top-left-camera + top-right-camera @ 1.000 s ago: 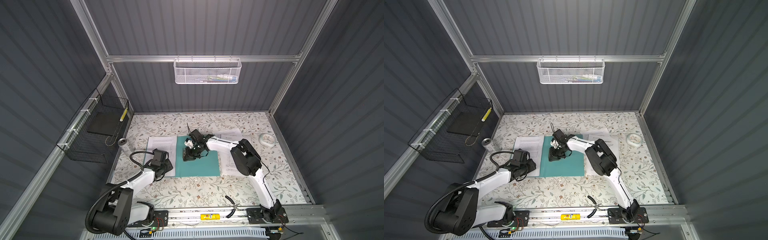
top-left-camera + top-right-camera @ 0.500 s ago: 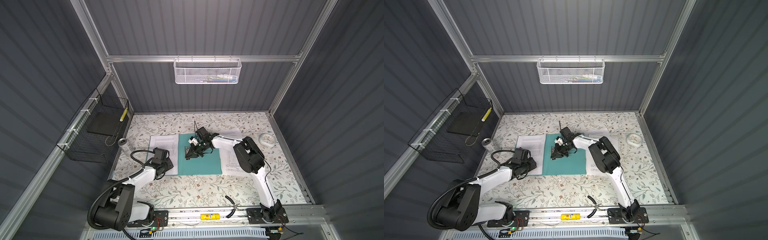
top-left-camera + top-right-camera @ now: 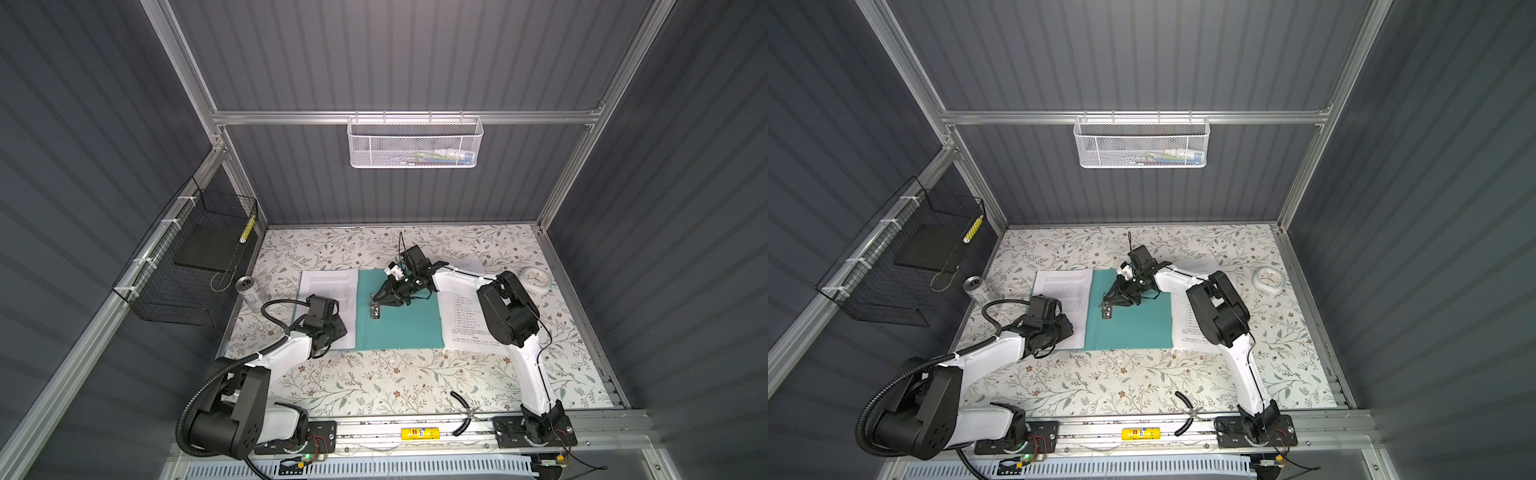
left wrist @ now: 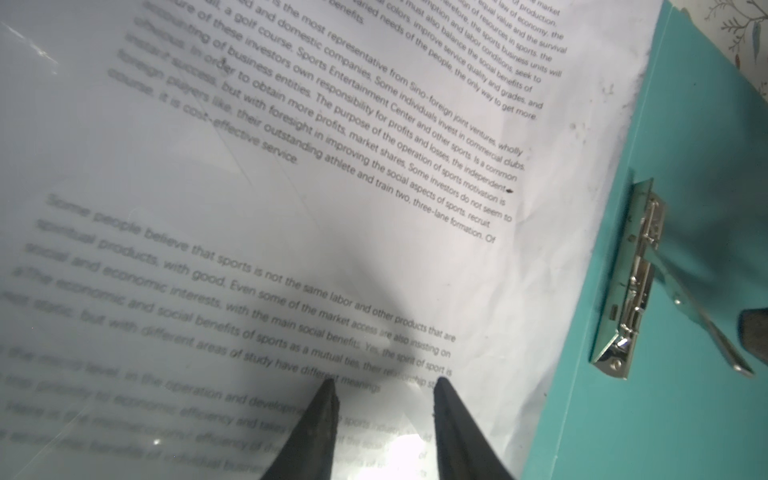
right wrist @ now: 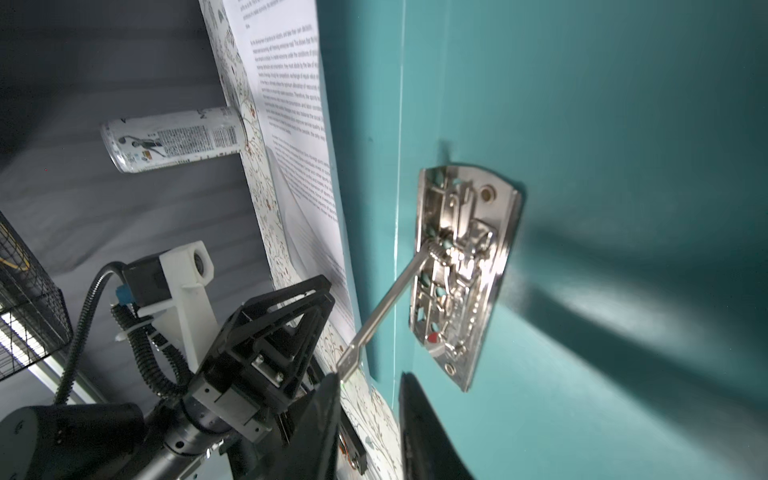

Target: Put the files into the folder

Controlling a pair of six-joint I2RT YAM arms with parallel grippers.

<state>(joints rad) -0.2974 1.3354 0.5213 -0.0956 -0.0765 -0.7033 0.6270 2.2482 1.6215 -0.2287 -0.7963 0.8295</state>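
The teal folder [image 3: 401, 324] lies open mid-table, its metal clip [image 3: 375, 311] by the spine. In the right wrist view the clip [image 5: 461, 270] has its lever [image 5: 382, 311] raised. My right gripper [image 5: 368, 380] is open just off the lever's end, which touches one fingertip [image 5: 332, 380]; nothing sits between the fingers. White printed files lie on both sides: one sheet [image 3: 328, 291] on the left, more sheets [image 3: 461, 320] on the right under my right arm. My left gripper [image 4: 384, 386] is open, both tips down on the left sheet [image 4: 291, 187].
A drink can [image 3: 248, 289] stands left of the sheets. A white clock [image 3: 536, 280] lies at the far right. A black wire basket [image 3: 187, 266] with a dark slab hangs on the left wall, a white mesh basket [image 3: 415, 143] on the back wall.
My right gripper's jaws have parted beside the clip lever, and its wrist has drawn back slightly. The folder slid a little to the right. My left gripper has barely moved.
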